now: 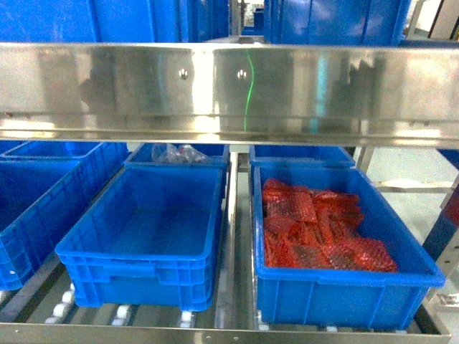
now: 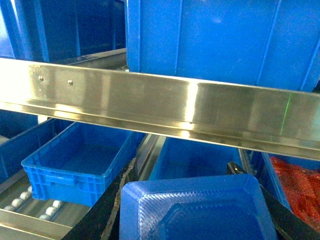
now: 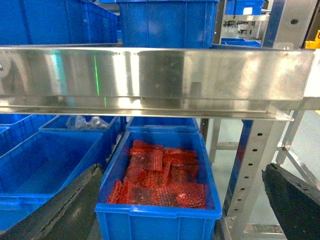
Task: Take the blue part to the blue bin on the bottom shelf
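A blue part (image 2: 200,212), a ribbed tray-like moulding, fills the bottom of the left wrist view, and my left gripper (image 2: 182,172) is shut on it, one black finger on each side. It hangs in front of the bottom shelf (image 1: 215,335), facing an empty blue bin (image 1: 143,236) (image 2: 200,160). A second empty blue bin (image 2: 75,160) stands to its left. My right gripper (image 3: 181,170) is open and holds nothing, facing a blue bin (image 3: 160,210) of red parts (image 3: 160,175). Neither gripper shows in the head view.
A shiny steel rail of the upper shelf (image 1: 229,86) runs across all views just above the bins, with more blue bins on top. White rollers (image 1: 64,301) line the bottom shelf. Clear bags (image 1: 176,152) lie in a rear bin. A rack post (image 3: 250,165) stands at right.
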### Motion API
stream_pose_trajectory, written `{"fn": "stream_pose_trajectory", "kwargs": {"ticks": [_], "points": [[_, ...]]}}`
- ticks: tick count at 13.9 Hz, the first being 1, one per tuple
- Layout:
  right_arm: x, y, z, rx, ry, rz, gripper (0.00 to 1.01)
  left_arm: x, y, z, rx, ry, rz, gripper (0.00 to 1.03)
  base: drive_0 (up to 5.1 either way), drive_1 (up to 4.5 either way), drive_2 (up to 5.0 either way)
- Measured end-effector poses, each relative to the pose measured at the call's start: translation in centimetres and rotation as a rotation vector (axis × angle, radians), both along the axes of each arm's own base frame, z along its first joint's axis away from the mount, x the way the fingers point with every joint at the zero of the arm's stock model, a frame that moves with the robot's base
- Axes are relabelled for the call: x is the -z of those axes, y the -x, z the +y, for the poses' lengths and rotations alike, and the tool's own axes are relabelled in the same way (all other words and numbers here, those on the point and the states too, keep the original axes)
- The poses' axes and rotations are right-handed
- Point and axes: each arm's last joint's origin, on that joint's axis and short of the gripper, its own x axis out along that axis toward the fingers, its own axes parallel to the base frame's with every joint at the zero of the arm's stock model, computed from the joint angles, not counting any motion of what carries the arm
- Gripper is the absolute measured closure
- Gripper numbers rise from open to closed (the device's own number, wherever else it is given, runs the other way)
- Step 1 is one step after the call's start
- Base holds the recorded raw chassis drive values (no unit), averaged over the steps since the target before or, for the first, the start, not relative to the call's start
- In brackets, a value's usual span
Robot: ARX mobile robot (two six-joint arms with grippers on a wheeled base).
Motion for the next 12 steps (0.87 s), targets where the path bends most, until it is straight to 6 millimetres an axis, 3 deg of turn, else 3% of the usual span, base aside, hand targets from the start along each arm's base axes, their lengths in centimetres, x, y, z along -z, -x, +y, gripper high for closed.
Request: {"fn": "stream_pose_trajectory", "kwargs": {"ticks": [12], "points": [[-0.01,0.00,0.00,0.000,-0.001,-0.001,0.03,0.00,0.00,0.01,-0.001,0.000,0.000,0.60,0.0,0.00,0.0]]}}
